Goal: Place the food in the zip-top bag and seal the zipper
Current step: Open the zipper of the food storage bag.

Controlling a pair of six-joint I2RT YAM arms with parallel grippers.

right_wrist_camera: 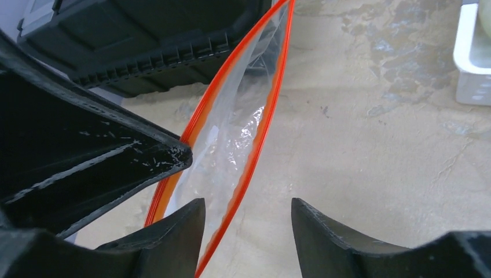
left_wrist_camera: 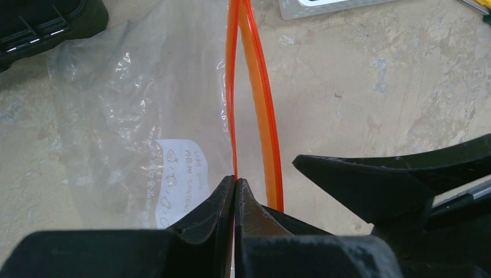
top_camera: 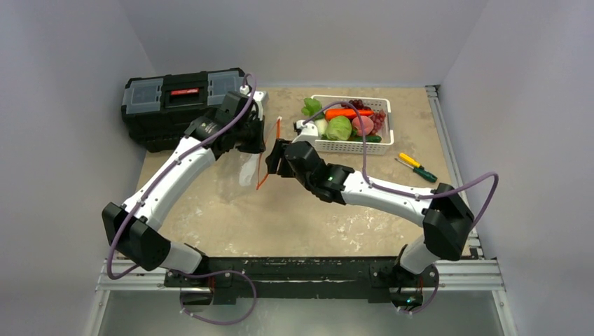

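Observation:
The clear zip-top bag (top_camera: 251, 168) (left_wrist_camera: 133, 110) hangs above the table, with its white label (left_wrist_camera: 180, 179) showing. My left gripper (top_camera: 255, 143) (left_wrist_camera: 235, 180) is shut on one lip of the orange-red zipper strip (left_wrist_camera: 233, 92). The other lip (left_wrist_camera: 262, 116) (right_wrist_camera: 263, 133) bows away, so the mouth is open. My right gripper (top_camera: 274, 158) (right_wrist_camera: 248, 211) is open, and that free lip passes between its fingers, close to the left finger (right_wrist_camera: 185, 223). The food lies in the white basket (top_camera: 350, 147): carrot (top_camera: 348, 112), grapes (top_camera: 379, 119), leafy piece (top_camera: 312, 106), pink piece (top_camera: 363, 124) and white bulb (top_camera: 321, 127). A small white slider tab is visible at the far end of the strip.
A black toolbox (top_camera: 175, 105) (right_wrist_camera: 145, 40) stands at the back left, right behind the bag. A green cabbage (top_camera: 339, 129) also lies in the basket. Two screwdrivers (top_camera: 415, 166) lie right of the basket. Metal rails run along the right and near table edges.

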